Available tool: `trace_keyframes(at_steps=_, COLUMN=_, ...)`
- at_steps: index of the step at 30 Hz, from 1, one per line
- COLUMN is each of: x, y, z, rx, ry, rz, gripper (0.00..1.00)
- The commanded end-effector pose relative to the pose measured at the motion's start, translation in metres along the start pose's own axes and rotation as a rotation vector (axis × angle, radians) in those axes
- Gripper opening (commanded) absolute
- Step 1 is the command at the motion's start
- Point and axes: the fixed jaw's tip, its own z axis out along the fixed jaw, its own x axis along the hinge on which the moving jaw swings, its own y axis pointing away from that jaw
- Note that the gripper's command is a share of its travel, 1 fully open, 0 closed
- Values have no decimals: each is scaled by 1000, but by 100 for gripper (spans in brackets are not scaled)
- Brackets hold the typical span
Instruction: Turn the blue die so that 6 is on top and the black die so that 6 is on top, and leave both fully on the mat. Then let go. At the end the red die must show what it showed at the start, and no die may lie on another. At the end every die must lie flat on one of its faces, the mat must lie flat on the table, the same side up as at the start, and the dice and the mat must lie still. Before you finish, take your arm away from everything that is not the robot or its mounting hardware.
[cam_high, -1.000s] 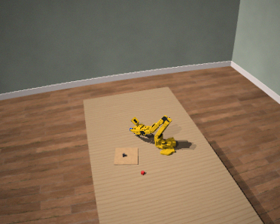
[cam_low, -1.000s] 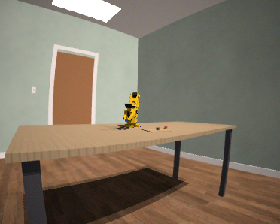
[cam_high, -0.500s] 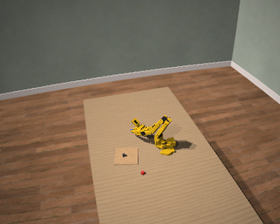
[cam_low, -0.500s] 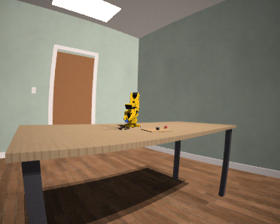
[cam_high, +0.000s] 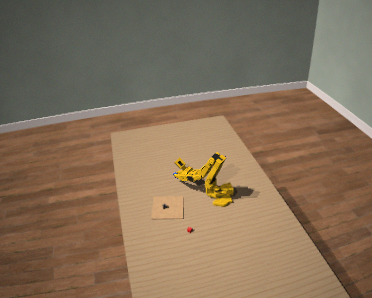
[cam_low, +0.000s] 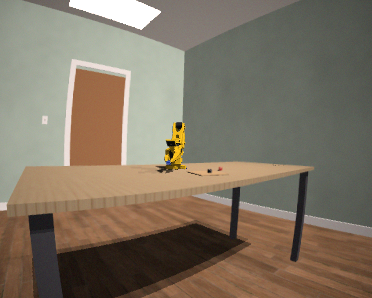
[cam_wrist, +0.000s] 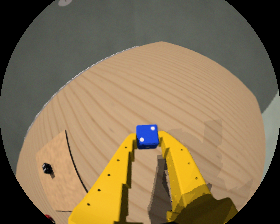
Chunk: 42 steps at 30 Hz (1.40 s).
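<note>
My gripper (cam_high: 176, 174) (cam_low: 168, 162) (cam_wrist: 147, 137) is shut on the blue die (cam_wrist: 147, 132), which sits between its fingertips. The die's face toward the wrist camera shows two white pips. It is held over the table, off the mat, beyond the mat's edge. The square mat (cam_high: 175, 213) (cam_wrist: 62, 192) lies flat on the table. The black die (cam_high: 165, 206) (cam_low: 209, 171) (cam_wrist: 47, 168) stands on the mat; its pips are too small to read. The red die (cam_high: 190, 230) (cam_low: 220, 169) (cam_wrist: 49, 218) lies on the table outside the mat; its top face cannot be read.
The wooden table (cam_high: 150, 155) (cam_low: 100, 185) carries everything. The arm's yellow base (cam_high: 220, 191) stands to the right of the mat in the top view. Shadows of the arm fall on the table near the gripper and base.
</note>
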Motion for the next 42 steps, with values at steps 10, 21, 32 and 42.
trace_keyframes(at_steps=10, x=-2, y=1, z=1, rx=-6, ry=-31, rz=-8, gripper=0)
trace_keyframes(at_steps=21, x=1, y=1, z=3, rx=-6, ry=-31, rz=-8, gripper=0)
trace_keyframes(at_steps=32, x=6, y=1, z=5, rx=-6, ry=-31, rz=-8, gripper=0)
trace_keyframes(at_steps=42, x=8, y=1, z=5, rx=-6, ry=-31, rz=-8, gripper=0)
